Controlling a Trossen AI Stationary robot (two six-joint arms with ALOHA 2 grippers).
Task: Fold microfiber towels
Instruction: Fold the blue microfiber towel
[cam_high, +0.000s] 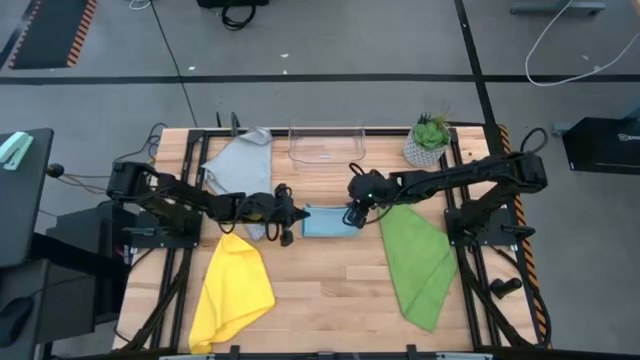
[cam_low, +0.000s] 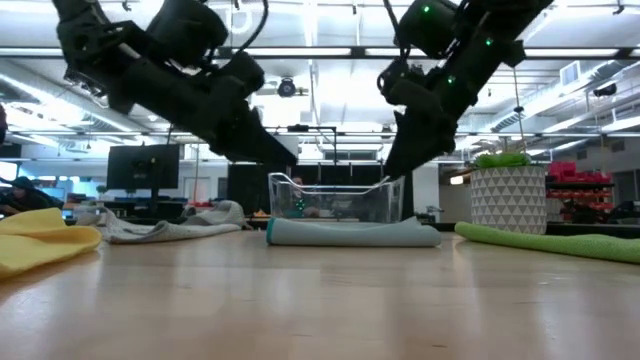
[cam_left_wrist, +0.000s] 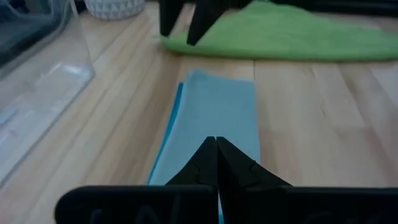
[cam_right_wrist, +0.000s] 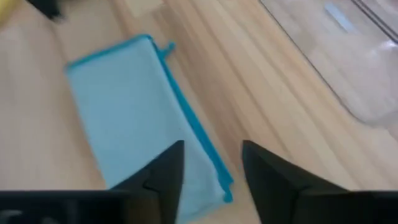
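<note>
Folded light blue towel (cam_high: 327, 222) flat at bench (cam_high: 330, 290) centre. Left claw (cam_high: 290, 217) closed, empty, at towel's left end. Right claw (cam_high: 352, 217) open above right end.

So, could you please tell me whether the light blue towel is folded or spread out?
Folded. The light blue towel lies as a small, neat rectangle with layered edges on the table.

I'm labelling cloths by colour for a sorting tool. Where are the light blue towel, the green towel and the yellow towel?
light blue towel (cam_high: 325, 222), high view, middle of the folded rectangle.
green towel (cam_high: 418, 262), high view, centre of the spread cloth.
yellow towel (cam_high: 232, 290), high view, middle of the cloth.
</note>
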